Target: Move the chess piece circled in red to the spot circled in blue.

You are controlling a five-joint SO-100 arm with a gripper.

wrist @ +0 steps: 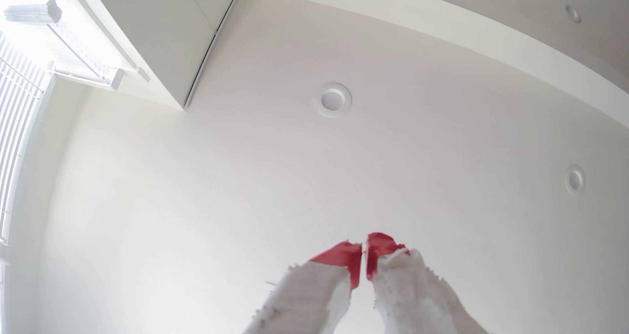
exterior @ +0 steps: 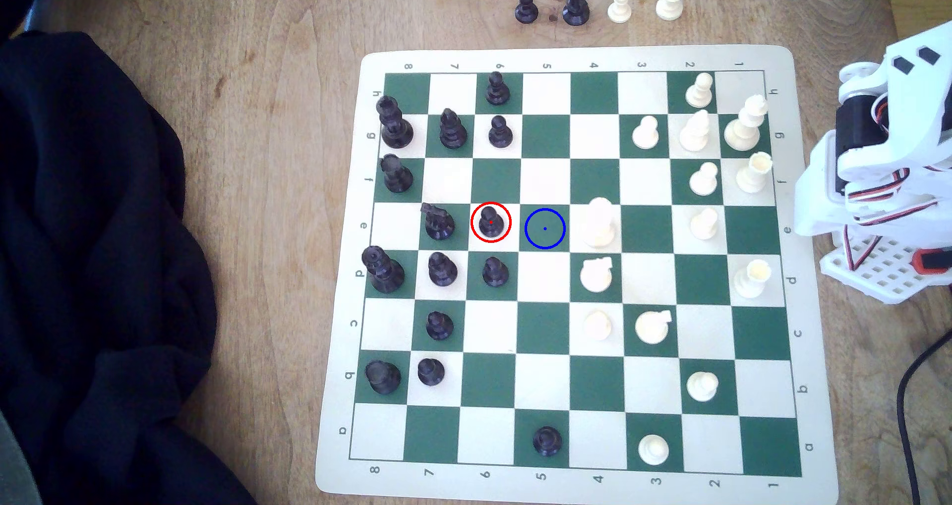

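Note:
The chess piece, a small black pawn ringed in red, stands upright on a white square near the middle of the board. The spot, a dark green square with a blue ring and centre dot, is the adjacent square toward the exterior view's right and is bare. My white arm is folded up off the board's right edge, far from both. In the wrist view my gripper points up at a white ceiling. Its red-tipped fingers are together with nothing between them.
A black knight stands just left of the pawn, and a tall white piece stands just right of the spot. Another black pawn stands one square nearer. Captured pieces line the table beyond the board. Dark cloth lies at the left, and a black cable at the right.

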